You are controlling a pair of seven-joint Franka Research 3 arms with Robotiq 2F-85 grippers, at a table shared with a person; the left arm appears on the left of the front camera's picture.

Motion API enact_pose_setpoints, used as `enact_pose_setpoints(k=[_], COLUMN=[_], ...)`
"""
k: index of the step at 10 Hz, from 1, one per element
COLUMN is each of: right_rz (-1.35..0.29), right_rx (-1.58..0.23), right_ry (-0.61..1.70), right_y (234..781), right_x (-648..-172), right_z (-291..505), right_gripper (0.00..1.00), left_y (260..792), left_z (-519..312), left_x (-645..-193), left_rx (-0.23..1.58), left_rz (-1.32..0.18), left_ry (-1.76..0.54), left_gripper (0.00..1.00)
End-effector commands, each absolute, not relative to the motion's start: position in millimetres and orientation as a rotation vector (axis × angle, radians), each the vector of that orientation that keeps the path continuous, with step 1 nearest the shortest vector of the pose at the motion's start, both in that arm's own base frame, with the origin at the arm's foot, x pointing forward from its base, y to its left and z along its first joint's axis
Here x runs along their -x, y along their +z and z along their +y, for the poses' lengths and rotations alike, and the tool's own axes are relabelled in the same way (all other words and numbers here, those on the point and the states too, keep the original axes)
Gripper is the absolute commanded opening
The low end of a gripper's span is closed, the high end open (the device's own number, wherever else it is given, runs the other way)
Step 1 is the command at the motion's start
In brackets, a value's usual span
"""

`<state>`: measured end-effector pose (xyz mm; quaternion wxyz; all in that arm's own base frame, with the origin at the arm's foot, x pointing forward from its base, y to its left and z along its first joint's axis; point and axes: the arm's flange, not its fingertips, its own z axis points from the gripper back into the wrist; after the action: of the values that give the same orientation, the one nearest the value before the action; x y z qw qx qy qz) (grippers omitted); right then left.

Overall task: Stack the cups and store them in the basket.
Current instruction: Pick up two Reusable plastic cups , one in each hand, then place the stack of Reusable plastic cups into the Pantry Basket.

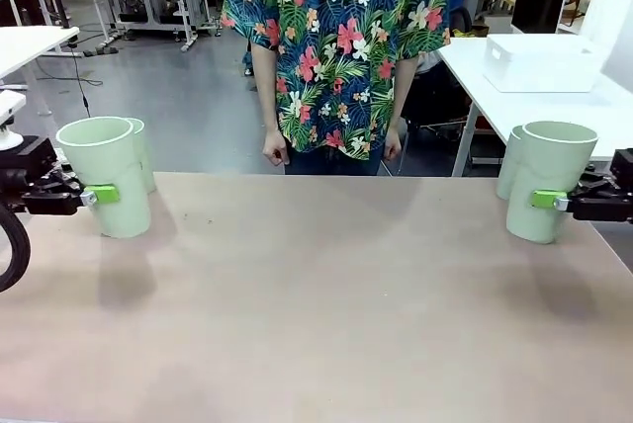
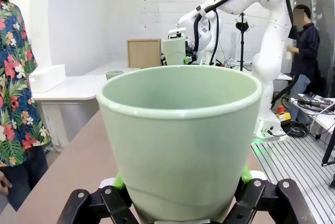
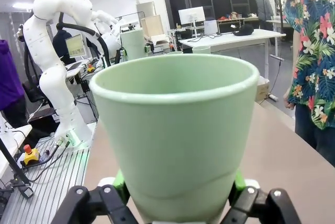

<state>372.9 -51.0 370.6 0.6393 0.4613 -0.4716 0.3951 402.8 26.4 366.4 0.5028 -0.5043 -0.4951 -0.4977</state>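
Note:
My left gripper (image 1: 103, 196) is shut on a pale green cup (image 1: 104, 171) at the table's left edge, held upright well above the top. A second cup (image 1: 140, 151) stands right behind it. At the right edge my right gripper (image 1: 550, 201) is shut on another upright cup (image 1: 552, 171), with one more cup (image 1: 512, 161) behind that. The left wrist view has the held cup (image 2: 178, 140) between the green pads (image 2: 118, 182). The right wrist view has its cup (image 3: 172, 130) between the pads (image 3: 119, 182). The white basket (image 1: 539, 62) sits on a separate table at the far right.
A person in a floral shirt stands at the far edge, hands (image 1: 275, 151) hanging down. The brown table (image 1: 326, 314) is bare across the middle. Other white tables stand behind.

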Motion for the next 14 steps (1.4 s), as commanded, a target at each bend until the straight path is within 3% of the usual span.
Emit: enact_pose_setpoints(k=[1,2,3,14], right_rz=[-1.074,-1.082,-1.074,-1.074], right_rx=[-1.038,-1.034,-1.049,-1.049], right_ry=[0.865,0.864,0.902,0.902], right_y=[370,369,370,370], right_x=[-345,-344,-373,-373], right_z=[-26,-25,-51,-51], right_gripper=[0.85,0.85,0.85,0.85], left_y=[375,374,373,368], left_z=[14,12,13,19], left_x=[-397,-396,-393,-401], left_rx=[1.209,1.21,1.218,1.213], left_rz=[-1.188,-1.176,-1.162,-1.178], left_ry=[-1.178,-1.192,-1.217,-1.21], left_gripper=[0.86,0.86,0.86,0.86])
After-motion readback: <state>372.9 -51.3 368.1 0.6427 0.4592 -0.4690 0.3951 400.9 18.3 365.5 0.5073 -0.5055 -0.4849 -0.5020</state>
